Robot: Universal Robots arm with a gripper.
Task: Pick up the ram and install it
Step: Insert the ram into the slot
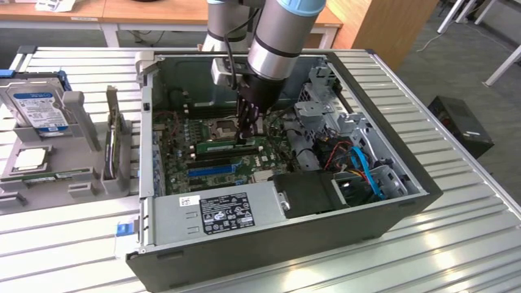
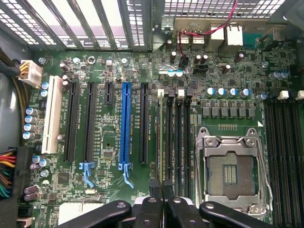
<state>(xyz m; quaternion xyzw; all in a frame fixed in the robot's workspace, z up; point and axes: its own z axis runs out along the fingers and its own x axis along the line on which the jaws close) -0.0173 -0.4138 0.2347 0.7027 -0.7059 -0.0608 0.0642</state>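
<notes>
Exterior view checked: found gripper (image 1: 243, 141) down inside computer case (image 1: 309, 244), clamped nearly shut on top edge of ram (image 1: 219, 147); noted ram standing on edge among black slots (image 2: 180, 137) beside processor socket (image 1: 221, 128), near middle of motherboard (image 1: 183, 131).

Your computer case (image 1: 326, 244) sits mid-surface (image 1: 456, 256), a hard drive (image 1: 36, 104) beside it toward the surface's edge at the exterior view's left. Inside, the ram (image 1: 216, 147) stands in a slot beside the processor socket (image 1: 224, 128), the end effector (image 1: 244, 141) clamped on it from above.
</notes>
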